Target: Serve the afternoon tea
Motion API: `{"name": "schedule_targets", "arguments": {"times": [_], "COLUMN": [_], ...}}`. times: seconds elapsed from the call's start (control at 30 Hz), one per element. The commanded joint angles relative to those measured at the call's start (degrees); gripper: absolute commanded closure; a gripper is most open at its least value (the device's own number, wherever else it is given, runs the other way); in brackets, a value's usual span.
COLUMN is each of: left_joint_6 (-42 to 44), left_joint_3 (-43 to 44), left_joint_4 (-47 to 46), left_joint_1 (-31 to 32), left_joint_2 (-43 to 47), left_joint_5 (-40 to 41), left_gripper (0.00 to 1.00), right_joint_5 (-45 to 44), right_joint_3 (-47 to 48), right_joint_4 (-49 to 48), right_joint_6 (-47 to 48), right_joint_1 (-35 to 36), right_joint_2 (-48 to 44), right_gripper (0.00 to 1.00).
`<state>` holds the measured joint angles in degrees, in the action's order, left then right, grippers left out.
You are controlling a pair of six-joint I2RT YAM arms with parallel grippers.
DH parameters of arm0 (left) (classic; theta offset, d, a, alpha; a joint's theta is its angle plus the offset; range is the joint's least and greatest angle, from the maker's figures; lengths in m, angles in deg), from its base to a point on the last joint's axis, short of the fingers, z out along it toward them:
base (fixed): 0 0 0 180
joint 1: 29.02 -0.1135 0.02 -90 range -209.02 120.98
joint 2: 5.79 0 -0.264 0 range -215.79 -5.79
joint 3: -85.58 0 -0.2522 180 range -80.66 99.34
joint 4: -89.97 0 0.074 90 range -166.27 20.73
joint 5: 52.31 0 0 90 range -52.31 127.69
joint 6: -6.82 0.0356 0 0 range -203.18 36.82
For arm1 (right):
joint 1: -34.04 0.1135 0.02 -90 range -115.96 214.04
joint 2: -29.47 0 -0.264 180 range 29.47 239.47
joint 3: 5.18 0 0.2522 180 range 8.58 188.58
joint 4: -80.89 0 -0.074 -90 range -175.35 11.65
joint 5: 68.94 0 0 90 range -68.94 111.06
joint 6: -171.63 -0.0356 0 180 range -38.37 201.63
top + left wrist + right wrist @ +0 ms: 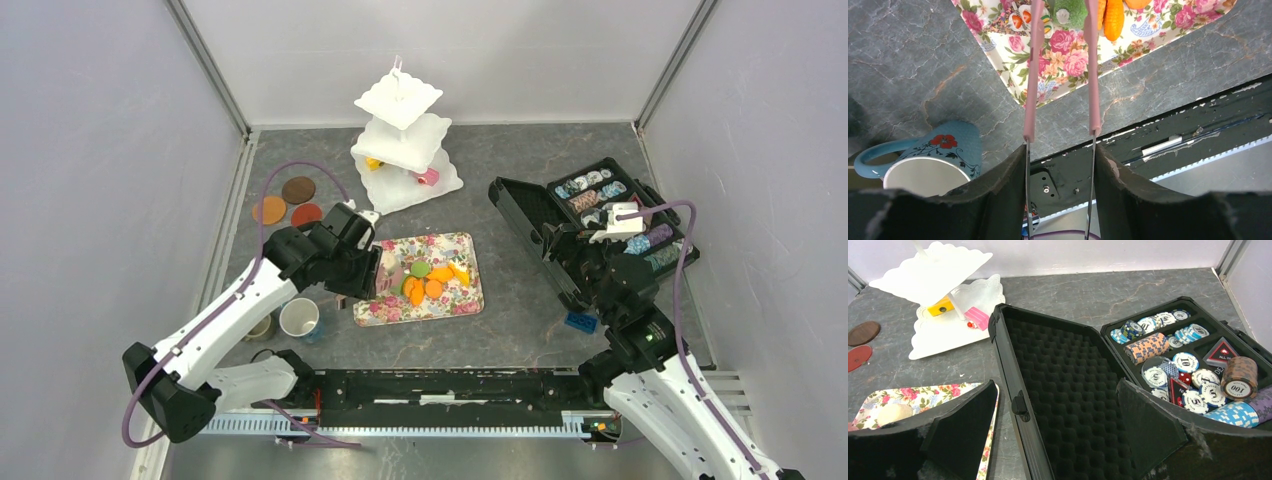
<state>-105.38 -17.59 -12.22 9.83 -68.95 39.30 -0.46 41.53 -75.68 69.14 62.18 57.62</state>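
My left gripper (362, 262) is part open, holding pink-tipped tongs (1032, 75), its fingers pressing the two metal arms (1060, 150). The tong tips reach over the floral tray (462, 300) and stand on either side of a green cake (1069, 12), next to orange cakes (1113, 17). The tray's cakes also show in the top view (428, 285). A teal cup (950, 147) stands left of the tongs. The white tiered stand (400, 140) holds a yellow cake (374, 163) and a pink cake (428, 177). My right gripper (1058, 390) is open and empty over the black case's foam lid.
Brown and orange saucers (290, 202) lie at the far left. A tan cup (262, 327) sits beside the teal cup (299, 318). The open black case (600, 225) with patterned discs fills the right side. A blue brick (580, 322) lies in front of it.
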Motion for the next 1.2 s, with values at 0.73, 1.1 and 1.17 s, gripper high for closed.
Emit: {"name": "schedule_targets", "arguments": {"times": [0.73,1.1,1.17], "left_joint_6": [4.0,4.27,4.52], "left_joint_3": [1.36,0.83,0.74], "left_joint_4": [-3.0,-4.2,-4.37], "left_joint_1": [3.29,4.04,4.13], "left_joint_2": [-4.92,-7.39,-8.22], "left_joint_5": [1.58,2.11,2.5], "left_gripper": [0.47,0.45,0.45], "right_joint_5": [0.59,0.17,0.09], "right_joint_3": [-0.87,-0.41,-0.68], "right_joint_4": [-2.87,-1.94,-2.09], "right_joint_6": [-0.79,-0.58,-0.62], "right_joint_1": [0.3,0.26,0.25], "right_joint_2": [-0.45,-0.52,-0.74], "right_gripper": [0.02,0.02,0.02]}}
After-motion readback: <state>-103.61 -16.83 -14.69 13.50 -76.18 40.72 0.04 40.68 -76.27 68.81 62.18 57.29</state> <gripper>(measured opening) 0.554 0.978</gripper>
